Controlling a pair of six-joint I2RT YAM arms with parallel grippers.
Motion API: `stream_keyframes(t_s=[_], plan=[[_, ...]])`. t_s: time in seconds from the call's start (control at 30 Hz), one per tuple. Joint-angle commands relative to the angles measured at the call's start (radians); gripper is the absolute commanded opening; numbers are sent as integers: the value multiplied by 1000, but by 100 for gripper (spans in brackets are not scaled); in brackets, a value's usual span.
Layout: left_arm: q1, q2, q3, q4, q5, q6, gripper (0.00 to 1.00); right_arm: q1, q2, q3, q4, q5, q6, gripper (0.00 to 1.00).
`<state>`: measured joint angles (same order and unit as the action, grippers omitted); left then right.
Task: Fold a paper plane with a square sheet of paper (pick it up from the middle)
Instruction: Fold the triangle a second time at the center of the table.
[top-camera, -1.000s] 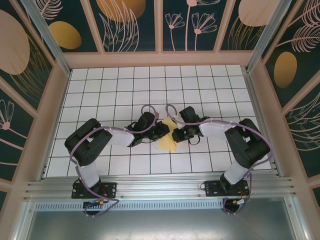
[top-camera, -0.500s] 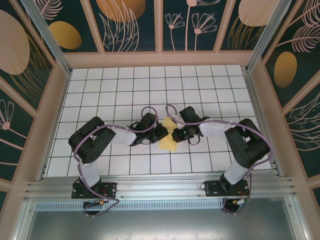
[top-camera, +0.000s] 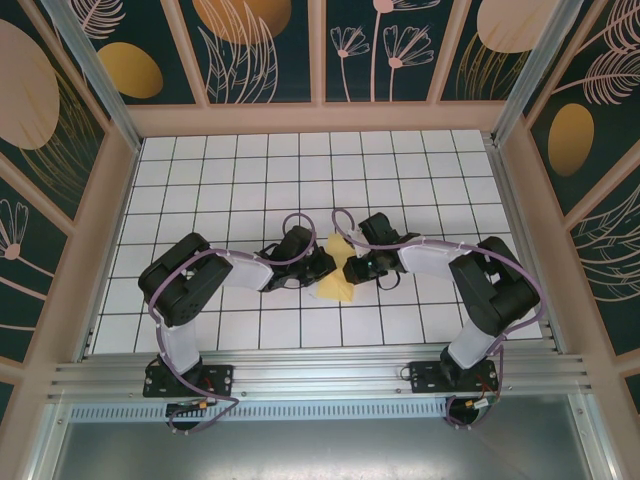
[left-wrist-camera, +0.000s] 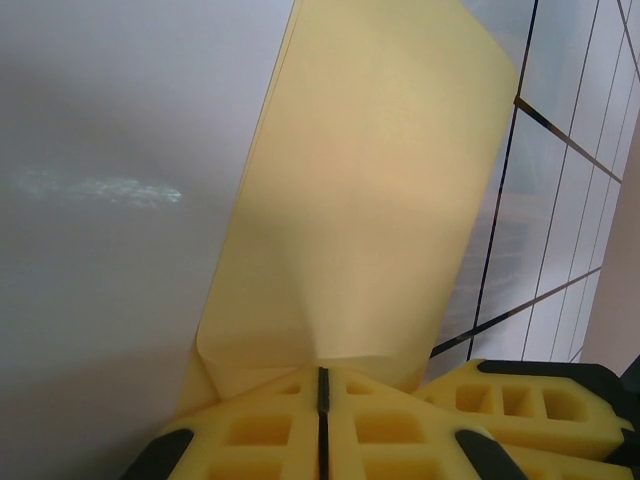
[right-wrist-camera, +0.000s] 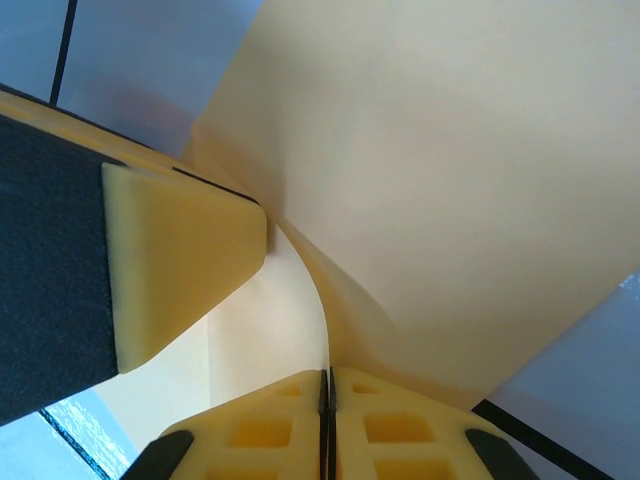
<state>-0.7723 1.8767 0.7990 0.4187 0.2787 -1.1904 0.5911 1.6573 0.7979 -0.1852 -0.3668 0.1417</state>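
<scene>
Part-folded paper (top-camera: 338, 275) sits at the middle of the table (top-camera: 250, 180), a bit toward the table's near edge. Left gripper (top-camera: 322, 262) pinches its left side, pads pressed together. Right gripper (top-camera: 352, 270) pinches its right side, pads likewise closed on it.

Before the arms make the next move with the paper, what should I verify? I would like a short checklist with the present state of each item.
1. The left fingers are shut on the paper: ok.
2. The right fingers are shut on the paper: ok.
3. The paper has no tear where the wrist views show it: ok.
4. The fingers of the two arms are apart: ok, but they are close together.
5. The paper lies flat between the two grips: not ok; it bows near the right fingers.
6. The overall shape of the fold is right: cannot tell; from above, the arms cover part of the paper.
</scene>
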Motion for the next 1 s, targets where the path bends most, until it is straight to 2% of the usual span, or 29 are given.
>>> stream_keyframes(t_s=[0.0,0.23,0.33,0.4,0.5,0.6,0.97], plan=[[-1,37,-26,-30,-16,24,9,-14,-62,30,-36,15,43,16],[-1,42,-21,-30,-11,29,8,-39,-212,4,-81,65,116,26],[-1,46,-17,-28,-7,32,8,-39,-268,-28,-61,7,154,26],[-1,45,-18,-28,-8,31,8,-38,-297,-58,-26,-73,185,24],[-1,45,-19,-26,-8,33,8,-16,-321,-100,40,-151,246,13],[0,47,-19,-23,-4,33,8,23,-304,-122,87,-188,292,6],[0,44,-24,-18,0,38,9,64,-97,-68,99,-226,325,5]])
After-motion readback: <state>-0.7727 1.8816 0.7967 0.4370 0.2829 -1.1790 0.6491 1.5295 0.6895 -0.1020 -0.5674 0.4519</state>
